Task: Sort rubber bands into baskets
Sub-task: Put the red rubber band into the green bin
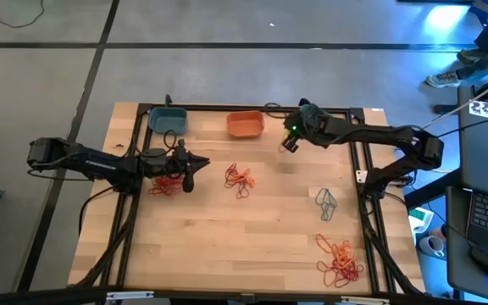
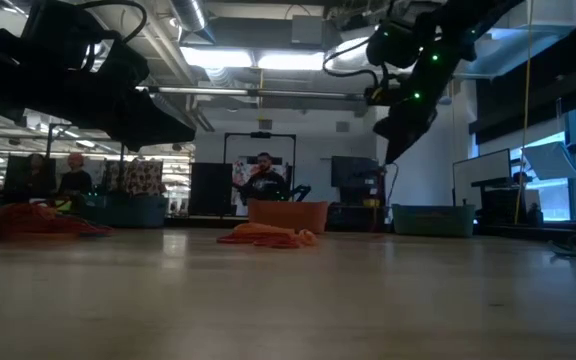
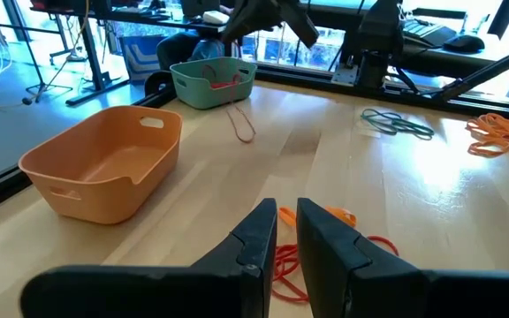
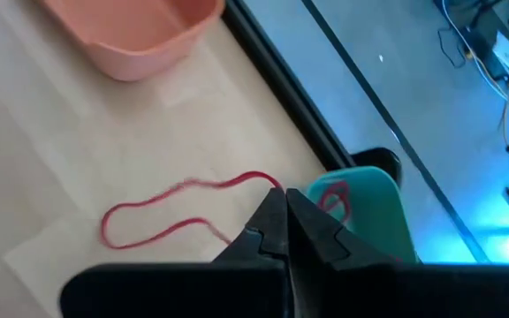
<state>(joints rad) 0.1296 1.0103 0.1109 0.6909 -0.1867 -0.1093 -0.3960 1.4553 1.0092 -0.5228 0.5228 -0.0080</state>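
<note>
Right gripper pinches a red band beside orange basket; left gripper fingers slightly apart, empty; several piles remain unsorted.

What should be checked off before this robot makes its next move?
1. Right gripper shut: ok.
2. Right gripper holding the loose red band: cannot tell.
3. Teal basket close by right gripper: ok.
4. Left gripper over red pile, fingers slightly apart: ok.
5. Orange basket empty: ok.
6. All bands sorted: not ok, piles lie on the table.
</note>
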